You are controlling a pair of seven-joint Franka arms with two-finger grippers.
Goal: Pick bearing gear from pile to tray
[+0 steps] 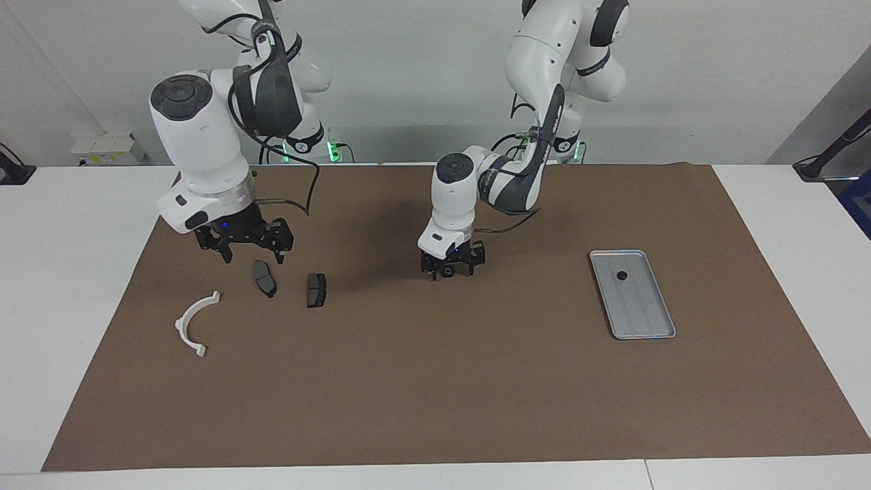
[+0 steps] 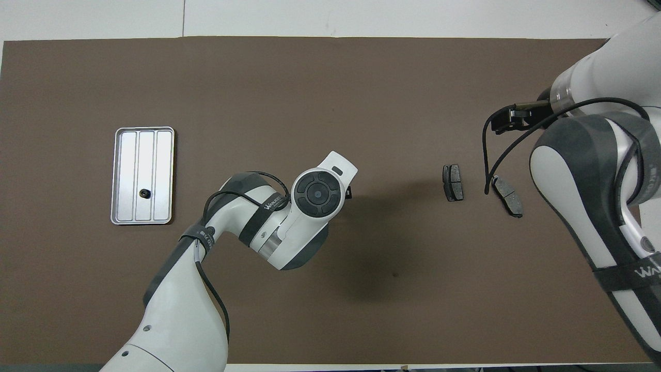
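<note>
The white curved arc [image 1: 195, 322] lies nearest the camera, at the edge of the pile, with two brake pads [image 1: 264, 278] nearer the robots than it. The right claw [image 1: 250, 250] hangs above those pads, fingers spread and empty. The left claw [image 1: 450, 267], over bare table [image 1: 435, 381] between pile and tray [image 1: 652, 327], is open over a small black bearing gear [image 1: 448, 270]; another sits in the tray. Probably light, stiff and slick: grip across its rim. Overhead, the arm hides it.

High facing and overhead views
</note>
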